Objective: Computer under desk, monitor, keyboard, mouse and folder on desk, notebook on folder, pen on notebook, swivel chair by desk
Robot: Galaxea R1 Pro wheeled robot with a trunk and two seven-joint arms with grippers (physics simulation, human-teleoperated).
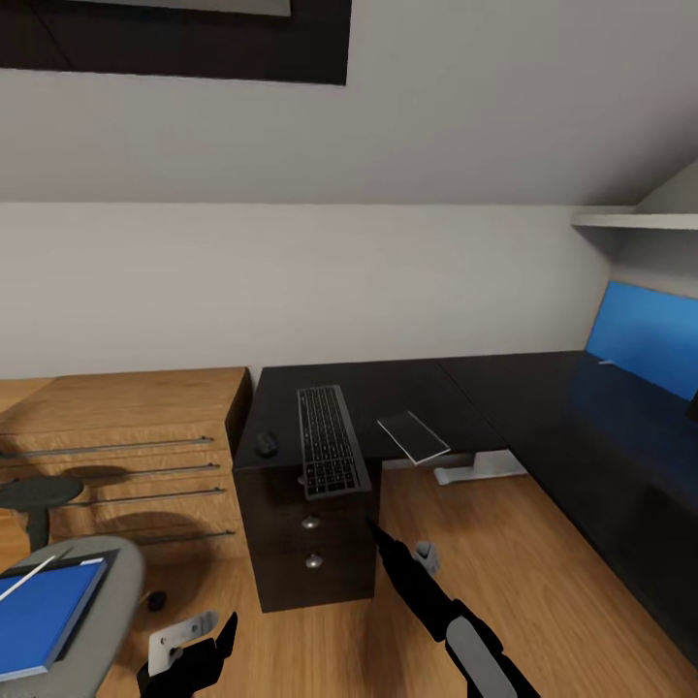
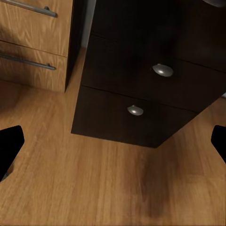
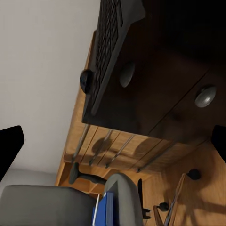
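Ahead, the desk runs as a glossy black L from the middle of the head view off to the right, with a black drawer unit carrying round silver knobs under its left end. On that left end lies the keyboard, lengthwise toward the far wall, its near edge hanging slightly past the desk's front edge. The mouse sits just left of the keyboard, close but apart. Right of the keyboard lies a flat dark panel with a pale edge, tilted askew. At near left, the swivel chair shows its grey seat, with the blue folder flat on it and the thin white pen resting across the folder's far corner. A light-wood cabinet stands left of the desk. The left gripper hangs low beside the chair, fingers spread wide and empty over the wood floor. The right gripper points toward the drawer unit, fingers likewise spread apart, holding nothing.
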